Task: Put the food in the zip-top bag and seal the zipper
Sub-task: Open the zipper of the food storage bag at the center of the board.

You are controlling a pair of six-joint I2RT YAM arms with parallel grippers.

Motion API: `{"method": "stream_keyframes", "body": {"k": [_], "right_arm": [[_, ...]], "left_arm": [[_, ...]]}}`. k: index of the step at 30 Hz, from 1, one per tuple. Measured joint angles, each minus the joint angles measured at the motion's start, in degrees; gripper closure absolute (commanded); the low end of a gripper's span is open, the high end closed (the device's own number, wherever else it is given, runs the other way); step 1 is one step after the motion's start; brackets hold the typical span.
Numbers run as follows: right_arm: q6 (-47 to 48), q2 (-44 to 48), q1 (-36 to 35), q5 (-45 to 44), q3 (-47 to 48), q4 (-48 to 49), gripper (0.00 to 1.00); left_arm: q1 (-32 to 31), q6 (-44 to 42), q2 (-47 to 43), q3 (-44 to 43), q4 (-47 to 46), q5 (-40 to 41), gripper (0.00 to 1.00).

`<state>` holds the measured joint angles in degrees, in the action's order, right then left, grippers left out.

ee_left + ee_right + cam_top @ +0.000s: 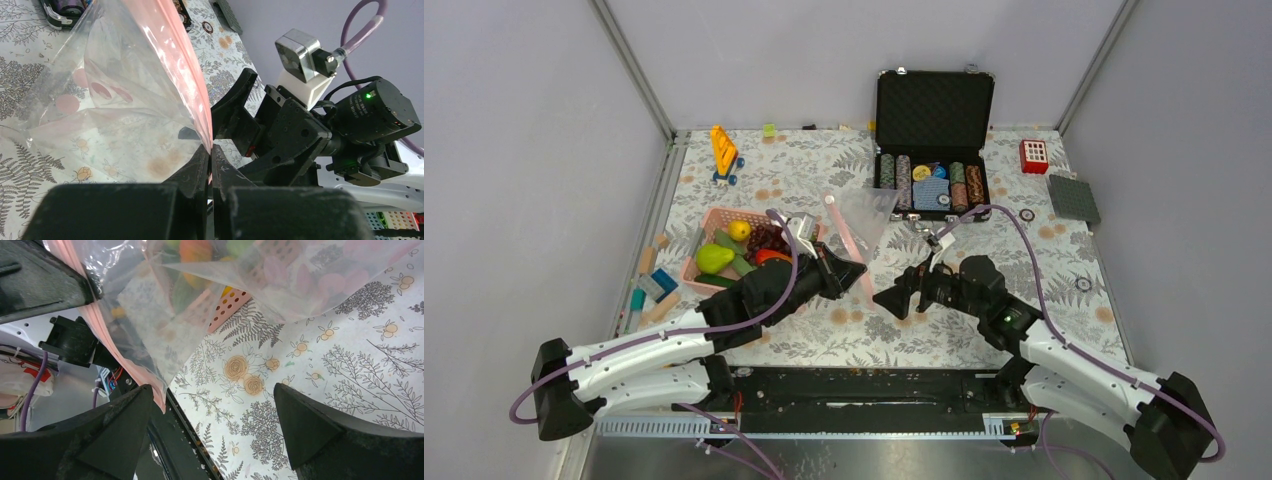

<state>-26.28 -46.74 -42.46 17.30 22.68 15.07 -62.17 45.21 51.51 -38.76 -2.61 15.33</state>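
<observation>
Left fingers (192, 172) pinched shut on the bag's (869, 208) pink zipper (844, 240) mid-frame, right fingers (305, 425) spread wide open just right of it, food (713, 258) in basket (719, 214) centre left.

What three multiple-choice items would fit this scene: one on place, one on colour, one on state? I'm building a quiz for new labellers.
1. Where is the food?
A. in the case
B. in the basket
C. loose on the table

2. What colour is the zipper?
A. pink
B. blue
C. green

3. The left gripper is:
A. open
B. shut on the basket
C. shut on the zipper

Answers:
1 B: the fruit lies inside the basket.
2 A: the strip shows pale pink.
3 C: the closed fingers pinch the strip's end.
</observation>
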Motion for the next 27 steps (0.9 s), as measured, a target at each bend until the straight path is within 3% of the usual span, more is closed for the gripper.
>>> {"method": "stream_keyframes", "body": {"k": [27], "right_arm": [[-2.3,-8.7,-2.1,-0.3,0.0,12.5,0.09]], "left_arm": [[0.3,2.9,0.0,1.4,-0.5,1.6,1.00]]}}
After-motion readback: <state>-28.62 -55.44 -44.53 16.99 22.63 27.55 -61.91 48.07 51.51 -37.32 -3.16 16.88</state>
